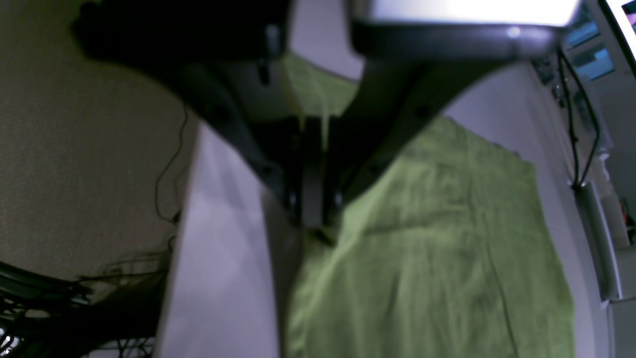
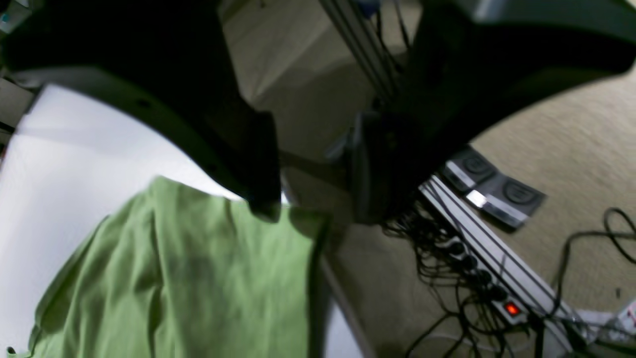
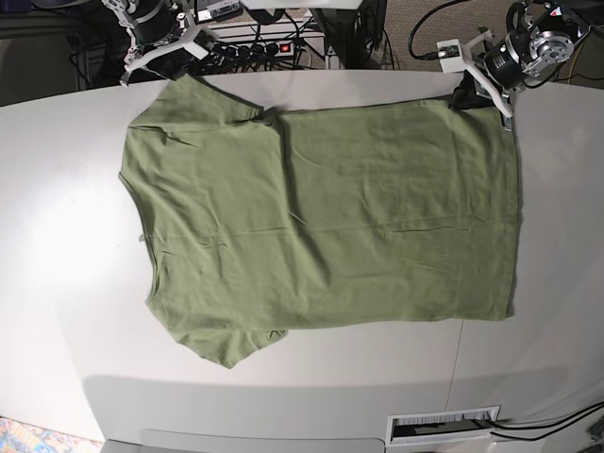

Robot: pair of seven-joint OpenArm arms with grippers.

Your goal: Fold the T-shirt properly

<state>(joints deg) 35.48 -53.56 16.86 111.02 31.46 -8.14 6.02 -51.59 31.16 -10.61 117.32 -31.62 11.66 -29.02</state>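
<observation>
The T-shirt (image 3: pixel 321 226) is lying flat, long axis across the worktop (image 3: pixel 57 330), far edge under both claws: left claw (image 1: pixel 313 209) pinching the hem corner, right claw (image 2: pixel 313 214) gaping open over the sleeve.

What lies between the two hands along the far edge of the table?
In the base view, only the T-shirt edge spans from the left hand to the right hand.

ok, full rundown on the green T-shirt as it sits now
The plain olive-green short-sleeved T-shirt of thin soft knit lies spread flat and unfolded on the white table, lightly wrinkled, no print. Its hem points to the base view's right, sleeves and shoulders to the left. The left gripper has its jaws shut on the far hem corner. The right gripper is open at the far sleeve edge, one finger over the cloth.
</observation>
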